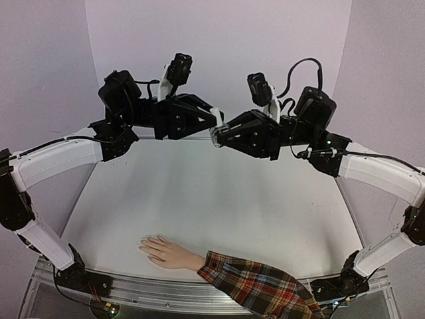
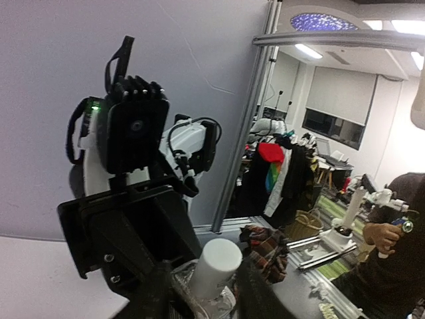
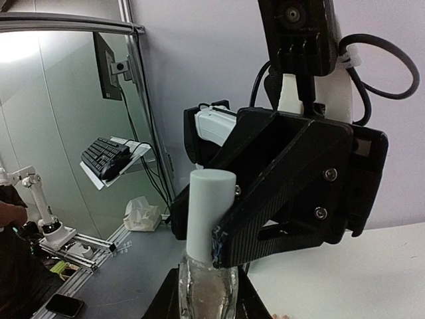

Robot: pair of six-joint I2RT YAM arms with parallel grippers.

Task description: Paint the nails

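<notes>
right pincer [image 3: 207,303]: raised high over the table [image 1: 219,199], clenched on the clear body of a small bottle [image 3: 206,282]. the bottle stands upright between its fingers.

cap [image 3: 210,212]: pale, round, on top of the bottle, sticking up past the right pincer's fingers.

left pincer [image 2: 206,282]: raised to the same height, tip to tip with the right pincer. the cap sits between its fingers, and one finger lies right against the cap's lower edge. cannot tell whether it is squeezing the cap or loose around it.

dummy hand [image 1: 169,254]: beige, lying flat on the table, well below both pincers and toward the near edge, a little to the left pincer's side.

nails [image 1: 143,247]: at the fingertips of the dummy hand, pointing toward the left arm's side, well apart from both pincers. too small to make out singly.

sleeve [image 1: 255,286]: red plaid, running from the dummy hand's wrist toward the right arm's base.
</notes>
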